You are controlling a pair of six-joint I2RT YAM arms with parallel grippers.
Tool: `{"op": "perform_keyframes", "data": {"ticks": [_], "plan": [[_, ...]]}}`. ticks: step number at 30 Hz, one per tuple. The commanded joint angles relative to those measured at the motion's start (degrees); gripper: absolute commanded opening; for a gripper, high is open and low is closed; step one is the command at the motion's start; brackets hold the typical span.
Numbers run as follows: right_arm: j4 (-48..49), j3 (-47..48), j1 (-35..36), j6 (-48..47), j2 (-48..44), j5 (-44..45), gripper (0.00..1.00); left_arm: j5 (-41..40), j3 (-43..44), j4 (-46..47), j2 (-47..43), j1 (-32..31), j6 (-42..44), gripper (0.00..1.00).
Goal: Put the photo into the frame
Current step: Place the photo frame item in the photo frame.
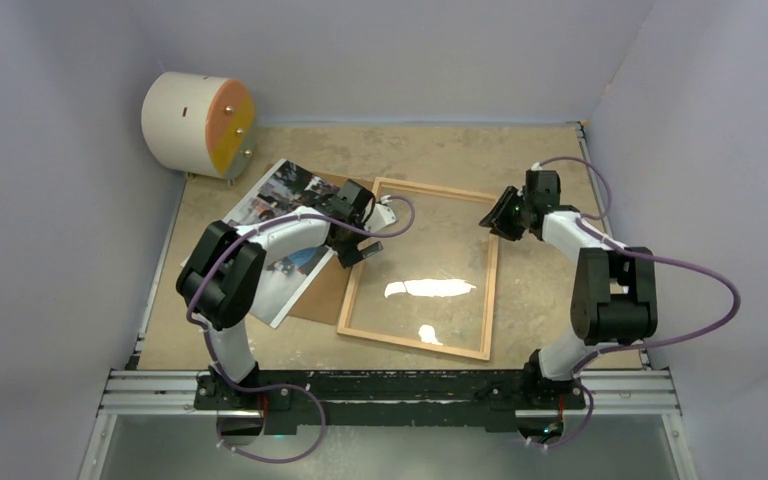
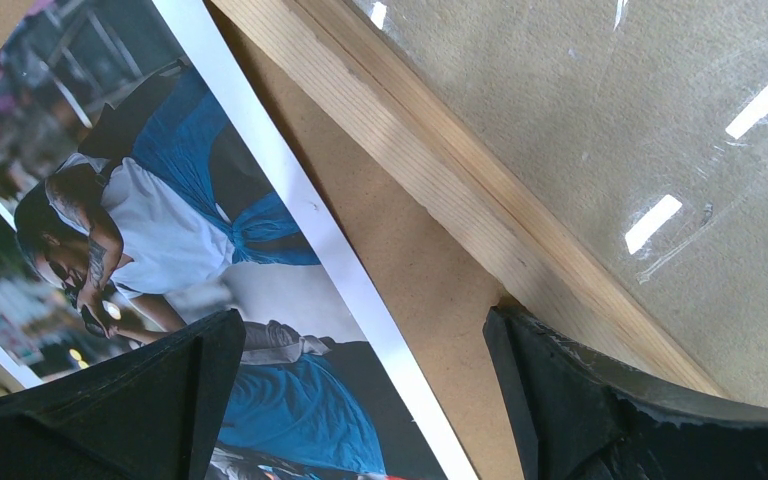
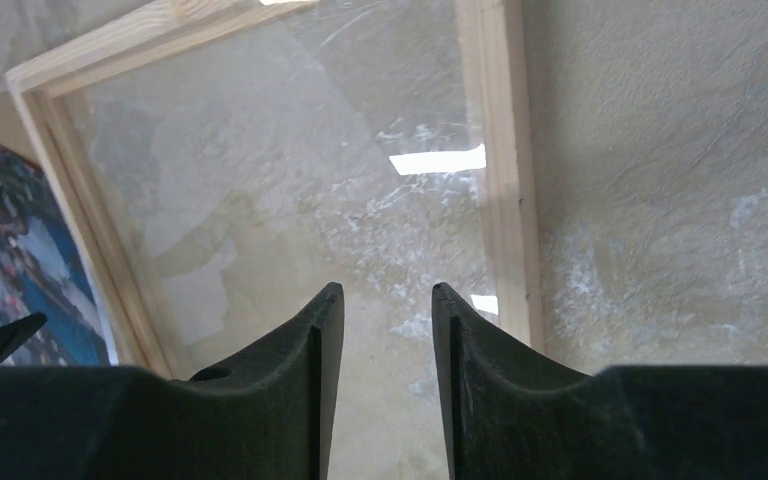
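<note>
The photo [image 1: 272,215] lies face up at the left on a brown backing sheet [image 1: 322,292], partly under my left arm. Its blue and white figures and white border fill the left part of the left wrist view [image 2: 160,200]. The light-wood frame [image 1: 491,290] with its clear pane lies flat in the middle. My left gripper [image 1: 360,230] [image 2: 365,330] is open wide, low over the photo's right edge and the backing sheet [image 2: 410,270], with one finger [image 2: 560,400] against the frame's left rail [image 2: 440,160]. My right gripper [image 1: 500,215] [image 3: 387,290] hovers over the pane near the frame's right rail [image 3: 505,200], jaws narrowly apart and empty.
A white cylinder with an orange and yellow face [image 1: 198,123] stands at the back left corner. Grey walls close in the table on three sides. A metal rail [image 1: 390,390] with the arm bases runs along the near edge.
</note>
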Motion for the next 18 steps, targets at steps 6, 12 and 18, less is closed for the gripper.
{"op": "perform_keyframes", "data": {"ticks": [6, 12, 18], "plan": [[-4.56, 4.73, 0.36, -2.63, 6.26, 6.24, 0.36, 0.34, 0.17, 0.38, -1.06, -0.37, 0.9, 1.0], [-6.1, 6.38, 1.06, -3.82, 8.23, 7.61, 0.36, 0.79, 0.26, 0.31, -0.97, -0.35, 1.02, 1.0], [-8.52, 8.71, 1.85, -3.21, 4.83, 9.95, 0.42, 3.05, 2.15, -1.16, -0.67, -1.56, 0.37, 1.0]]}}
